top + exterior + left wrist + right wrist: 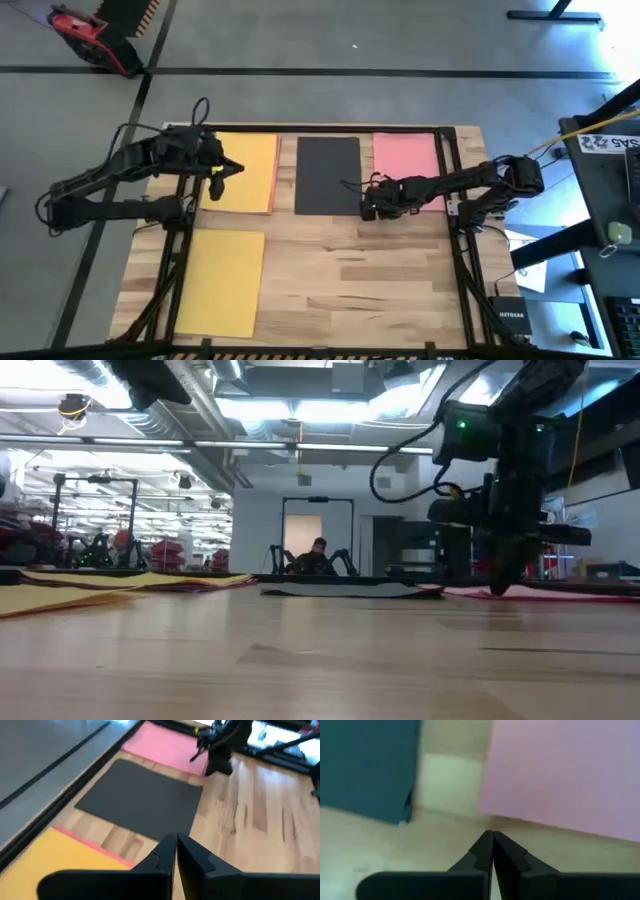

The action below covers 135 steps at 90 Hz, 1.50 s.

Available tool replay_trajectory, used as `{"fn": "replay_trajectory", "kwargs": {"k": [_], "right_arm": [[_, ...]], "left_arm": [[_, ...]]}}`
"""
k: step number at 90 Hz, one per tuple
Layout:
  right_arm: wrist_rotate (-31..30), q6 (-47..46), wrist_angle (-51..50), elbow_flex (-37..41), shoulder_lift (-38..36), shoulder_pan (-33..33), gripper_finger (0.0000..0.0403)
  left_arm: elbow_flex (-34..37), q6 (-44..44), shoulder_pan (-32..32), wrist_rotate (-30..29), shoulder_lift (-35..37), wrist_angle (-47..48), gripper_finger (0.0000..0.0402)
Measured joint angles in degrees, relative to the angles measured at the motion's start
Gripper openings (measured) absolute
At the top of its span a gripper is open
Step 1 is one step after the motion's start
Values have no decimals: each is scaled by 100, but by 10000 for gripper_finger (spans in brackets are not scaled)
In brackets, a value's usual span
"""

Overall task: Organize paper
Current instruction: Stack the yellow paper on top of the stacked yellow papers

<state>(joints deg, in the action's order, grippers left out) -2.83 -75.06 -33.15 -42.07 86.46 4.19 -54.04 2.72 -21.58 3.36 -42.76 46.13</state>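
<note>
Nearest to us on the table, in the left front corner, a yellow sheet lies flat by itself, only a narrow gap from the next sheet and with no gripper close to it. Farther back, three more sheets sit side by side in a row along the far edge: a yellow-orange sheet on the left (the left wrist view shows a thin pink-orange strip peeking out from under its edge, so we judge another sheet lies beneath it), a black sheet in the middle, and a pink sheet on the right. The left gripper hangs over the yellow-orange sheet, its fingers pressed together with nothing between them. The right gripper is down at the table by the near corner of the pink sheet, in the bare strip of wood between pink and black; its fingers too are pinched closed and empty, their tips on wood just short of the pink edge. We judge the sorting only partly done: at most one pair is stacked, while the black, pink and front yellow sheets are spread singly and remain to be gathered. No blue sheet shows in the overhead view.
</note>
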Motion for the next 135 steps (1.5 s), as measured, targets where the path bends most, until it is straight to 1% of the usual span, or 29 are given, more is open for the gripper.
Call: {"fn": "replay_trajectory", "kwargs": {"k": [9, 19, 30, 40, 47, 56, 62, 74, 94, 104, 122, 135], "right_arm": [[115, 409, 22, -227, -1, 0, 3], [177, 1026, 28, -584, -2, -2, 12], [200, 2061, 34, -1074, -7, -4, 30], [200, 2905, 26, -1443, -7, -2, 48], [89, 3290, 13, -1608, -9, -2, 59], [-139, 3671, 13, -1728, -9, 0, 67], [-236, 3814, 7, -1740, -11, 0, 69], [-335, 4100, 2, -1741, -11, 0, 69], [-853, 4470, 4, -1741, -11, -2, 69], [-959, 4570, 5, -1742, -11, 0, 69], [-1030, 4585, 6, -1742, -11, -2, 69], [-1115, 4669, 8, -1742, -11, -2, 69]], "left_arm": [[0, -222, 85, -1, -131, 33, 7], [0, -260, 249, 4, -294, 52, 27], [38, -4, 513, 4, -512, 196, 57], [312, 391, 830, -21, -715, 192, 85], [588, 753, 1101, -168, -868, 139, 101], [893, 1043, 1439, -686, -1070, -132, 119], [1077, 1214, 1633, -1016, -1194, -398, 128], [1325, 1447, 1977, -1393, -1527, -986, 144], [1583, 1510, 2416, -2116, -2374, -1153, 162], [1635, 1537, 2558, -2514, -2767, -1368, 167], [1635, 1626, 2651, -2545, -3343, -1878, 171], [1635, 1812, 2645, -2552, -3701, -1894, 171]]}}
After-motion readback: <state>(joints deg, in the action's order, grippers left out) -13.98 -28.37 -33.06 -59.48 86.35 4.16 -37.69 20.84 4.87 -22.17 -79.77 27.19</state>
